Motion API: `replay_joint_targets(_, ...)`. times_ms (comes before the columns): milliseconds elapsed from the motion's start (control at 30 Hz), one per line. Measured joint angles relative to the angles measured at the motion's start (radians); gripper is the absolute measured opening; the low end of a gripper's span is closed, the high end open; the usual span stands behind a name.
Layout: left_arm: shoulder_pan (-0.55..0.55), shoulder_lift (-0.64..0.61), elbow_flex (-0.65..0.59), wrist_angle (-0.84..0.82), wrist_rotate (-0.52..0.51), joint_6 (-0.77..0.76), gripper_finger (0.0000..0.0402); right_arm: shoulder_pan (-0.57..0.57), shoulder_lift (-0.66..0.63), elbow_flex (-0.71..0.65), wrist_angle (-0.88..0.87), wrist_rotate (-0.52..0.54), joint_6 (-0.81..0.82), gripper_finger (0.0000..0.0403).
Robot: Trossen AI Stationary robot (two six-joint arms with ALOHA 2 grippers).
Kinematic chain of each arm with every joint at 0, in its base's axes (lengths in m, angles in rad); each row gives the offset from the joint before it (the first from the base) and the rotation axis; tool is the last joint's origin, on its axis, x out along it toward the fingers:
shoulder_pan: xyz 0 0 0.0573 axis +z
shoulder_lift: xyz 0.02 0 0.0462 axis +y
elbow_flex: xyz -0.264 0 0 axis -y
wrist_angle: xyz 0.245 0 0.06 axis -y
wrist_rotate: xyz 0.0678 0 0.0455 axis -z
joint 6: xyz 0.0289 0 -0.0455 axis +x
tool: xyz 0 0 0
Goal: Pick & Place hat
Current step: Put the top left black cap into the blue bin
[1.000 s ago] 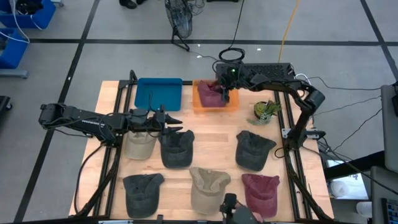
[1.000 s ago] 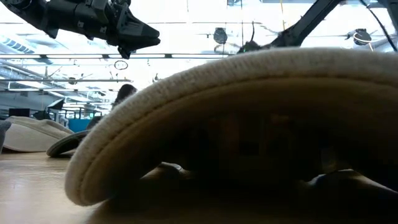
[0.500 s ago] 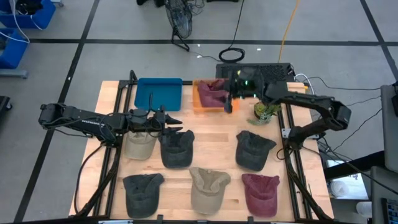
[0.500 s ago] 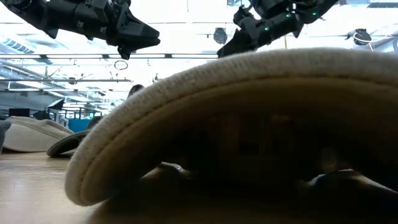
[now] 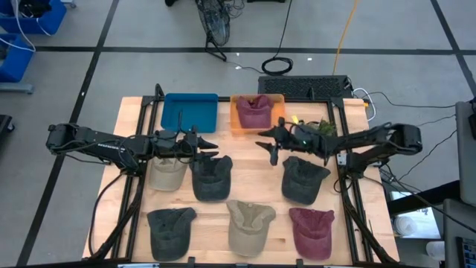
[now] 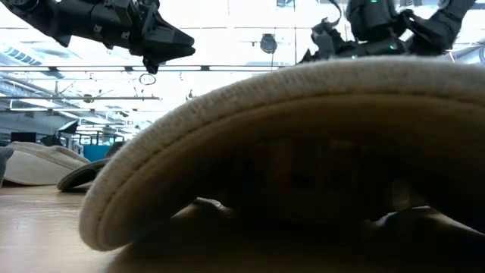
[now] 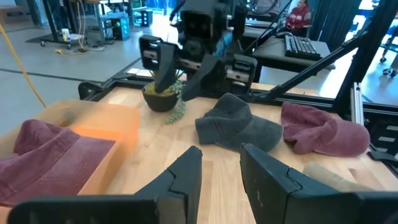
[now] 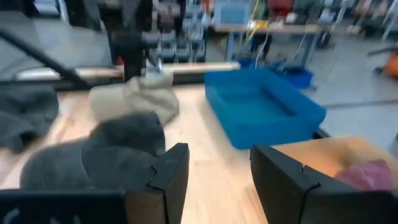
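- Seen from above, a wooden table (image 5: 253, 160) holds several caps, two bins at its far edge and a small potted plant (image 5: 321, 129).
- The orange bin (image 5: 279, 100) sits at the far edge, just right of the blue bin (image 5: 190, 112). A maroon hat (image 5: 253, 112) lies inside the orange bin; the blue bin holds nothing.
- The right gripper (image 5: 269, 147) hovers over bare wood in the middle of the table, near the orange bin and just left of a dark grey cap (image 5: 303, 179). Its fingers (image 8: 168, 171) stand apart and hold nothing.
- The left gripper (image 5: 210, 148) hangs above the left half of the table, over a beige cap (image 5: 168, 173) and a second dark grey cap (image 5: 211, 177). Its fingers (image 7: 186, 174) are apart and empty too.
- The two grippers face each other across the table's centre, apart.
- The near row holds, from left to right, a third grey cap (image 5: 169, 230), a tan cap (image 5: 249, 225) and a maroon cap (image 5: 311, 231).
- The level camera is almost wholly filled by the tan cap's brim (image 6: 250, 121), with both arms dark above it.
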Motion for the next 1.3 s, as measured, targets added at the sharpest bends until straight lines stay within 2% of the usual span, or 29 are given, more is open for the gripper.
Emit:
replay_joint_targets(100, -0.018, 0.0, 0.0, -0.046, 0.004, -0.011, 0.0113, 0.008, 0.018, -0.054, 0.142, 0.0, 0.013, 0.0155)
replay_joint_targets(233, -0.044, 0.0, 0.0, -0.111, 0.001, -0.019, 0.0113, 0.006, 0.022, -0.102, 0.14, 0.0, 0.032, 0.0155)
replay_joint_targets(467, -0.094, 0.0, 0.0, -0.068, 0.006, 0.018, 0.0119, 0.006, -0.017, -0.136, 0.143, -0.003, 0.013, 0.0155)
replay_joint_targets(633, -0.139, 0.0, 0.0, 0.052, -0.034, -0.041, 0.0166, 0.006, -0.034, -0.136, 0.15, -0.004, -0.013, 0.0155)
replay_joint_targets(767, -0.188, 0.0, 0.0, 0.023, -0.135, -0.074, 0.0212, 0.006, -0.058, -0.136, 0.149, -0.004, -0.021, 0.0155)
replay_joint_targets(867, -0.202, 0.0, 0.0, -0.001, -0.161, -0.132, 0.024, 0.006, -0.081, -0.136, 0.151, -0.004, -0.023, 0.0155)
replay_joint_targets(933, -0.206, 0.008, 0.016, -0.078, -0.162, -0.183, 0.0255, 0.006, -0.094, -0.136, 0.163, -0.005, -0.023, 0.0155)
replay_joint_targets(1033, -0.21, 0.049, 0.082, -0.293, -0.179, -0.238, 0.0267, 0.006, -0.114, -0.136, 0.17, -0.019, -0.02, 0.0155)
replay_joint_targets(1167, -0.212, 0.174, 0.203, -0.522, -0.186, -0.248, 0.0263, 0.007, -0.134, -0.136, 0.179, -0.059, -0.005, 0.0155)
replay_joint_targets(1300, -0.212, 0.299, 0.288, -0.627, -0.085, -0.242, 0.025, 0.024, -0.147, -0.136, 0.163, -0.06, -0.005, 0.0155)
